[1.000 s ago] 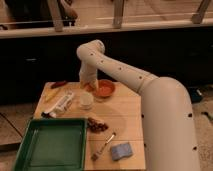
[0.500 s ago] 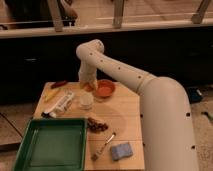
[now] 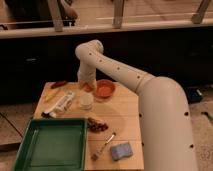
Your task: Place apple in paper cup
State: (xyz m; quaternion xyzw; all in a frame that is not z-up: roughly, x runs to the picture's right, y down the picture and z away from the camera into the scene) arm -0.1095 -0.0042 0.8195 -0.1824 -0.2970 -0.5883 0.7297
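**Apple carried above the cup, ready for release**

The gripper [image 3: 87, 86] is held well above the far side of the table [image 3: 127, 117], at the end of the arm [image 3: 125, 75] that is stretched across from the right. Its jaws are pressed together, and a small reddish-orange shape, taken to be the apple [image 3: 88, 87], is seen pinched at their tip; the grip itself is largely hidden by the wrist, so the hold is judged rather than plainly seen.

The cup [image 3: 86, 101] is stood just below and slightly nearer than the gripper, its mouth upward and unobstructed. The fruit is kept raised, apart from the rim, presumably so that it can be lowered straight in without the cup being knocked over. Only a small move downward and toward the camera seems needed before the jaws are spread.

Just to the right of the gripper the orange bowl [image 3: 105, 90] is set, close enough that a drift to that side could send the fruit into the wrong vessel. To the left, a tube [image 3: 60, 104] and a yellow item [image 3: 53, 94] are laid clear of the path. Well below the gripper, a dark fruit cluster [image 3: 96, 125], a green tray [image 3: 52, 145], a brush [image 3: 103, 146] and a blue sponge [image 3: 121, 150] are left aside, out of the working area.
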